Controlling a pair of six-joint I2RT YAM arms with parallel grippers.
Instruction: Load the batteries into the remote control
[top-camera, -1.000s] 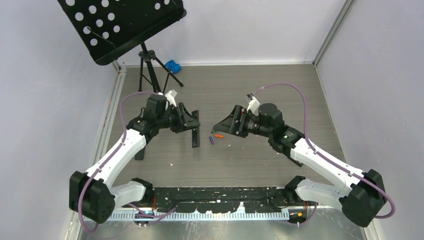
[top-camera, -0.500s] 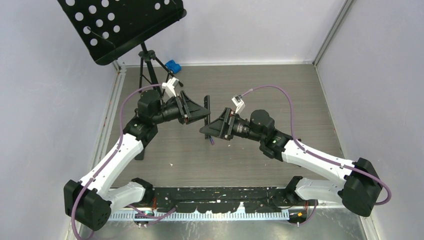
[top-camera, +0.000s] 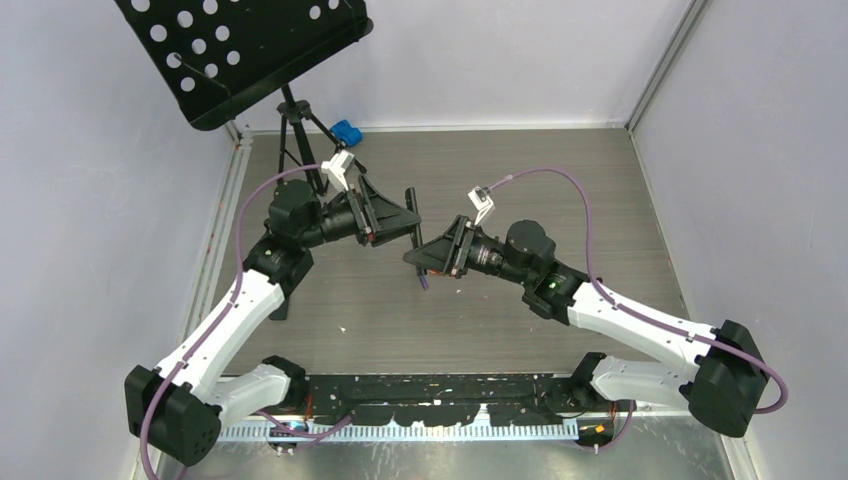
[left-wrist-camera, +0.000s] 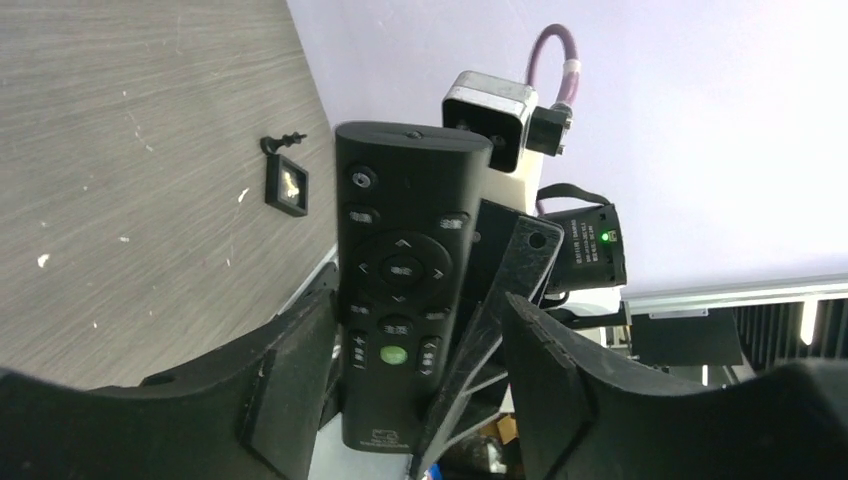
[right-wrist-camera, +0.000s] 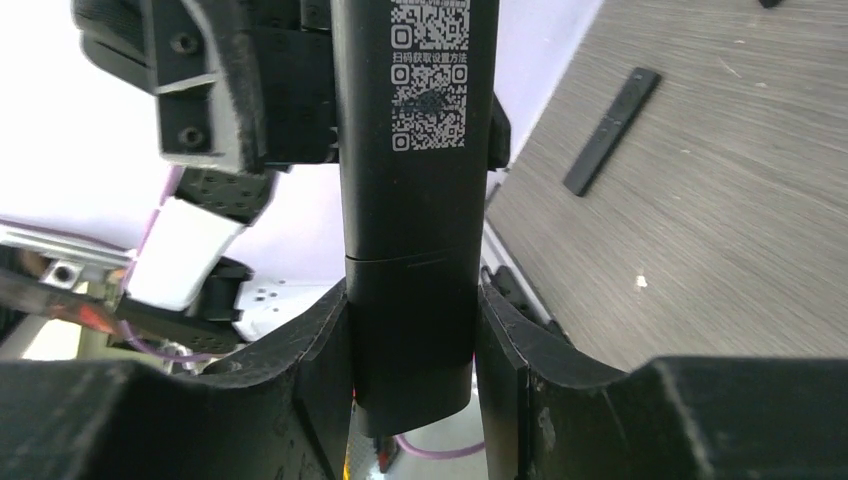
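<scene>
The right gripper, a second ago apart and spread wide, now has its jaws clenched on the lower end of the remote control, which is raised above the middle of the counter. The left gripper, which carried it alone before, has released its jaws, one finger clear of the remote's edge. A purple battery lies on the counter below.

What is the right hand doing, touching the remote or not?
Touching. In the right wrist view, the right hand presses both fingers against the sides of the remote, no gap.
</scene>
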